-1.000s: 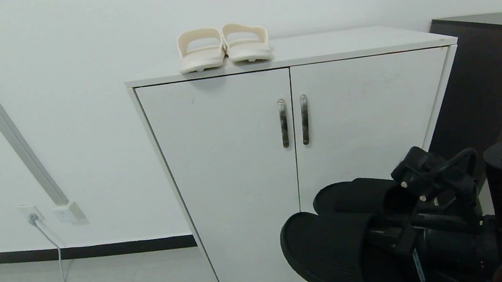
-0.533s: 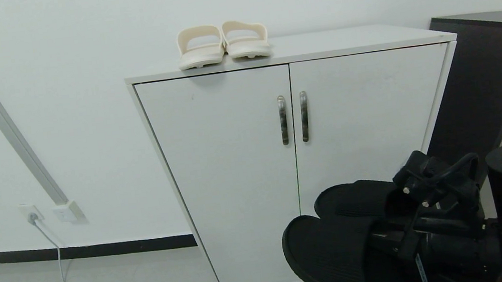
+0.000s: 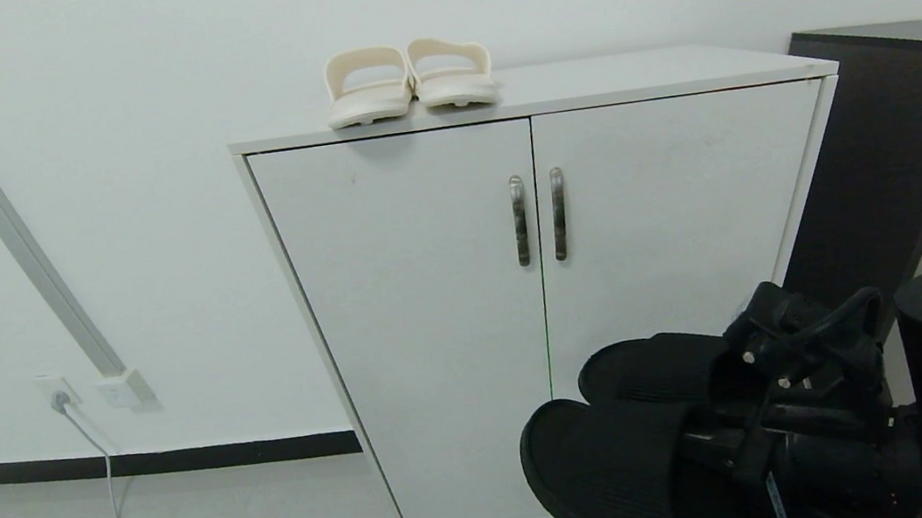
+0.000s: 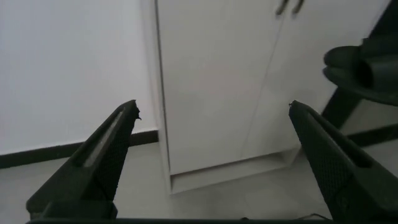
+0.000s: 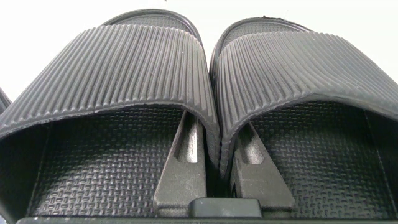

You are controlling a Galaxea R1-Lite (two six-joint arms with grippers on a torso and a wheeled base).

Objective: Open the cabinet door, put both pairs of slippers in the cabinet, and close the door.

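The two fingers [image 5: 185,163] of the right gripper [image 5: 219,143] are reaching in under the straps of the black slippers [image 5: 118,68] and are clenching the pair's adjoining inner walls between them, so both slippers are hanging side by side from one grip. In the head view this black pair [image 3: 618,460] is sitting at about 5 o'clock, toes toward the left, in front of the lower part of the cabinet's right door. The left gripper [image 4: 212,106] is holding nothing, its fingers [image 4: 102,158] spreading wide apart and facing the cabinet's lower front. The white cabinet [image 3: 424,316] is standing against the wall with both doors shut, and the two handles [image 3: 520,221] are lying just beside each other along the centre seam. The cream slippers [image 3: 408,81] are resting together on the cabinet top, at about 12 o'clock in the head view. A dark unit [image 3: 888,154] is standing at the cabinet's 3 o'clock; a wall socket [image 3: 55,392] with a cable [image 3: 114,513] is showing at 8 o'clock.
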